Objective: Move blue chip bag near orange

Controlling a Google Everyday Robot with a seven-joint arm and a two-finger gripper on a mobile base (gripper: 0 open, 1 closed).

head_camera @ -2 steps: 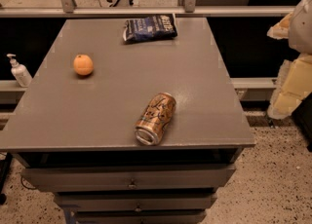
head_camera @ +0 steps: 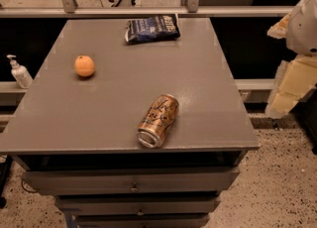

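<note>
Nothing on the table has moved: the pale gripper (head_camera: 293,84), grip state unclear, hangs right of the grey table (head_camera: 198,88); the crinkly navy-blue chip bag (head_camera: 152,28) could bump the smooth round orange (head_camera: 84,66) rolling.

Table (head_camera: 124,108): smooth matt grey top w/ slight sheen. Drawers (head_camera: 99,180) below: same matt grey, small metal-looking knobs. Blue chip bag (head_camera: 152,28), far side: crinkly, glossy foil/plastic. Orange (head_camera: 84,66), left: smooth skin, soft shine. Can (head_camera: 158,120), near edge: glossy gold-brown metal, paler bare end. Pump bottle (head_camera: 19,72), far left: pale plastic. Floor (head_camera: 282,182): speckled, stone-like. Gripper (head_camera: 290,90), right edge, off the table: matt cream, plastic-looking shell.
</note>
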